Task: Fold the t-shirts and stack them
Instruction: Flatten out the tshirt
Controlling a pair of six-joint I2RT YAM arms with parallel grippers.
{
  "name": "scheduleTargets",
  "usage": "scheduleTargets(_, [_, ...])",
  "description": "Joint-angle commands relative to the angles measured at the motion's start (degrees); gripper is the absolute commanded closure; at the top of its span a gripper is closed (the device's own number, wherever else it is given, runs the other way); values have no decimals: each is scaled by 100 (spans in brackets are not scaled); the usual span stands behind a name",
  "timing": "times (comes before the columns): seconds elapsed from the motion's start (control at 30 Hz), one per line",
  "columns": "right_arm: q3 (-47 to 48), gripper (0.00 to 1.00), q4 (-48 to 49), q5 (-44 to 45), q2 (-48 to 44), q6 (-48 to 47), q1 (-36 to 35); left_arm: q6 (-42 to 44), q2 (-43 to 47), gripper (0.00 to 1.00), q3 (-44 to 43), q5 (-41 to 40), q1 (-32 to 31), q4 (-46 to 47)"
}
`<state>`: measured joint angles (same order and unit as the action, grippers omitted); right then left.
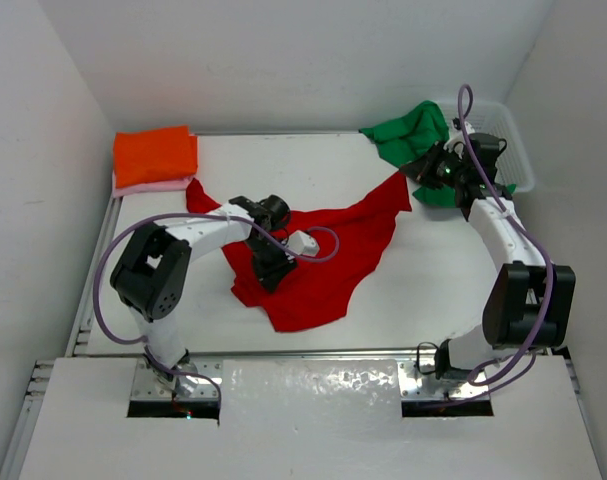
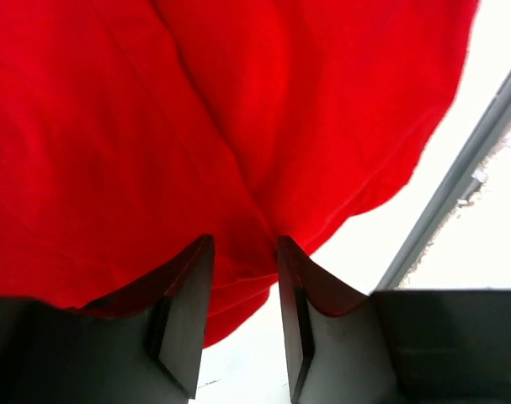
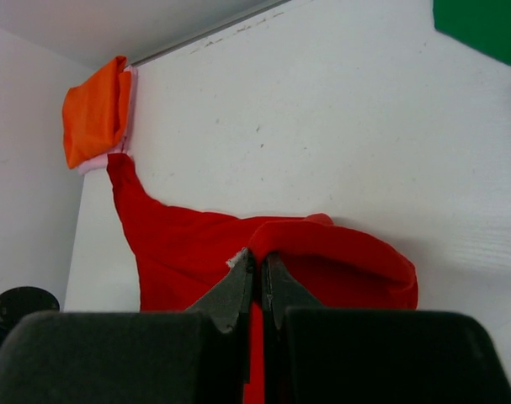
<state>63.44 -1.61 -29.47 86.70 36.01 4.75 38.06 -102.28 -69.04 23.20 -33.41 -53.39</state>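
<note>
The red t-shirt (image 1: 323, 260) lies spread across the middle of the table. My left gripper (image 1: 271, 268) rests on its left part, the jaws a little apart, with the shirt's hem (image 2: 238, 278) running between the fingertips (image 2: 196, 261). My right gripper (image 3: 258, 257) is shut on the shirt's far right corner (image 1: 401, 190), and a fold of red cloth (image 3: 339, 244) drapes over its tips. An orange t-shirt (image 1: 155, 155) sits folded on a pink one (image 1: 143, 186) at the back left. The green t-shirt (image 1: 408, 128) lies crumpled at the back right.
A white mesh basket (image 1: 513, 140) stands in the back right corner, with the green cloth hanging over its left rim. White walls close in the table on three sides. A metal rail (image 2: 465, 168) runs along the table's edge near the left gripper.
</note>
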Motion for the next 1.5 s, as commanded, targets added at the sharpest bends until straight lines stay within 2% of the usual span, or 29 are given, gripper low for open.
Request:
scheduleTargets(0.0, [54,100,178,38,-206,-94,25,-63,-20,66,74,-149,-43,171])
scheduleTargets(0.13, [54,100,178,3,-250,-77,69,17,-29,60,153,-141,-52,39])
scheduleTargets(0.23, [55,100,178,-14,-258,-68,105,34,15,59,232,-289,-78,74])
scheduleTargets(0.27, [54,100,187,-15,-258,-50,113,-9,32,61,250,-368,-78,109])
scheduleTargets(0.3, [46,100,213,-32,-250,-24,113,-27,24,72,250,-526,-78,161])
scheduleTargets(0.33, [46,100,222,-32,-258,-6,113,-53,24,79,250,-597,-87,179])
scheduleTargets(0.4, [46,100,231,-41,-267,2,122,-132,41,91,189,-711,-87,206])
scheduleTargets(0.43, [46,100,231,-58,-276,-6,122,-150,94,93,128,-738,-78,197])
scheduleTargets(0.67, [37,100,205,-76,-337,-24,193,-238,243,90,-145,-835,-69,74])
scheduleTargets(0.8, [46,100,205,-111,-355,-24,219,-317,244,95,-207,-1010,-43,100])
scheduleTargets(0.87, [81,100,205,-137,-355,-24,236,-396,261,100,-373,-1002,9,135])
scheduleTargets(0.93, [133,100,205,-146,-268,-15,263,-501,314,100,-706,-1037,228,240])
scheduleTargets(0.97, [299,100,178,-146,-206,-6,280,-624,331,100,-882,-1063,377,337])
scheduleTargets(1.0, [501,100,178,-146,-101,20,307,-694,340,100,-1127,-1072,797,546])
scheduleTargets(1.03, [781,100,22,-129,265,11,324,-765,262,100,-1808,-985,1062,653])
scheduleTargets(1.07, [1654,100,-328,-68,504,-6,342,-974,157,100,-2242,-958,1317,767])
scheduleTargets(1.1, [2254,100,-514,-24,1072,2,351,-1176,-158,100,-3325,-984,1754,907])
scheduleTargets(1.13, [3531,100,-812,20,1399,72,351,-1283,-343,100,-3936,-1028,1941,970])
scheduleTargets(1.17, [4205,100,-911,29,1733,343,351,-1388,-519,100,-4499,-1115,2091,1188])
scheduleTargets(1.2, [4995,100,-1007,3,2111,519,359,-1459,-860,100,-5662,-1290,2319,1303])
scheduleTargets(1.23, [5777,100,-1095,3,2506,765,377,-1582,-1012,100,-6239,-1379,2408,1452])
scheduleTargets(1.27, [7334,100,-1087,29,3276,1368,395,-1635,-1126,100,-6689,-1519,2479,1854])
scheduleTargets(1.3, [7932,100,-887,134,3571,1748,490,-1653,-1197,100,-7328,-1790,2584,2154])
scheduleTargets(1.33, [8182,100,-546,205,3721,2187,552,-1653,-1102,100,-7387,-1871,2646,2496])
scheduleTargets(1.37, [7923,100,415,284,3575,2913,623,-1653,-953,100,-7274,-1907,2699,3361])
scheduleTargets(1.4, [7494,100,877,493,3347,3112,728,-1662,-760,100,-6882,-1924,2821,3805])
scheduleTargets(1.43, [6750,100,1482,617,2867,3096,781,-1575,-619,100,-6956,-1925,2866,3983])
scheduleTargets(1.47, [6595,100,1523,731,2714,2896,799,-1478,-722,100,-7348,-1881,2875,3915])
